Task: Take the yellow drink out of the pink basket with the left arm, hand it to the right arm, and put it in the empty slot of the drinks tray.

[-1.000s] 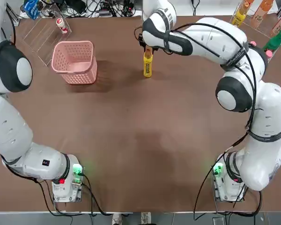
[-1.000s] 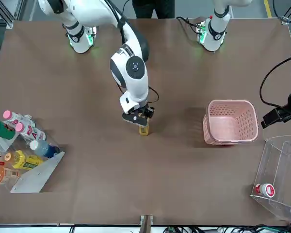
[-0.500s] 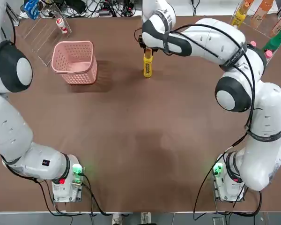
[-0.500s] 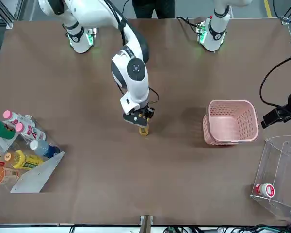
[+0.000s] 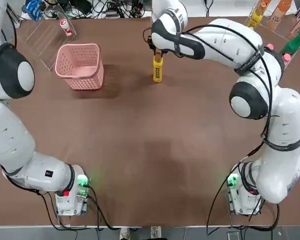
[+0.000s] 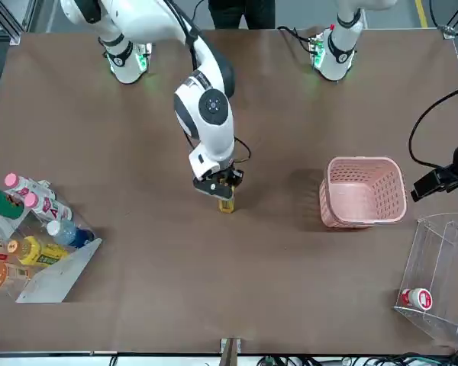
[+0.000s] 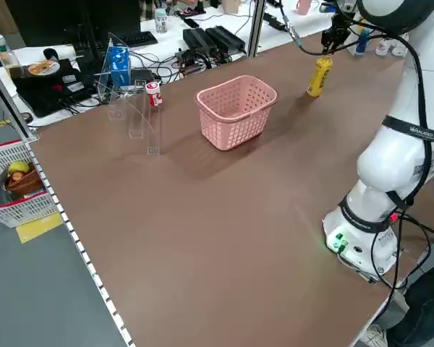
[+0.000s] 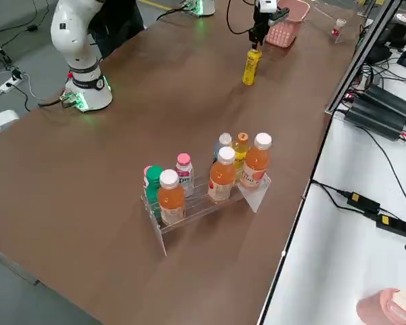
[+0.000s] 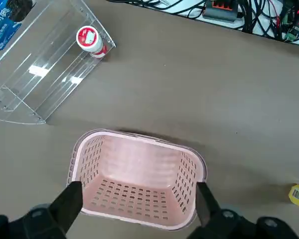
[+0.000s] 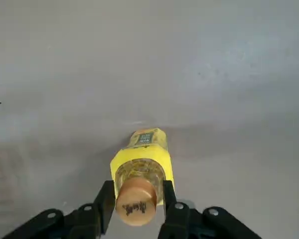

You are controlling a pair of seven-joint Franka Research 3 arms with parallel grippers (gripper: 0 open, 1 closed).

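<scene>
- The yellow plastic drink bottle with a brown cap (image 5: 157, 69) stands upright on the brown counter (image 5: 150, 150), well apart from the pink perforated plastic basket (image 5: 81, 66), on the side toward the robot's right.
- The basket is empty, as the left wrist view shows, so the taking-out step looks done.
- The right claw (image 10: 138, 198) is at the bottle's neck. Its fingers (image 10: 103, 201) sit on either side just under the cap, apparently touching, so the claw seems clamped on the bottle.
- The bottle's base still appears to rest on the counter in the side views, so it is gripped but not lifted.
- The left claw (image 9: 139, 211) hovers above the basket with its fingers spread wide and holding nothing.
- The handover therefore seems to be happening by way of the counter, with the left arm's share finished.
- Still to do: lift the bottle, carry it away from the basket to the clear tiered drinks tray (image 8: 210, 200) at the counter's far right corner, and set it in the free slot among the other bottles.
- Which slot is free cannot be made out with certainty.
</scene>
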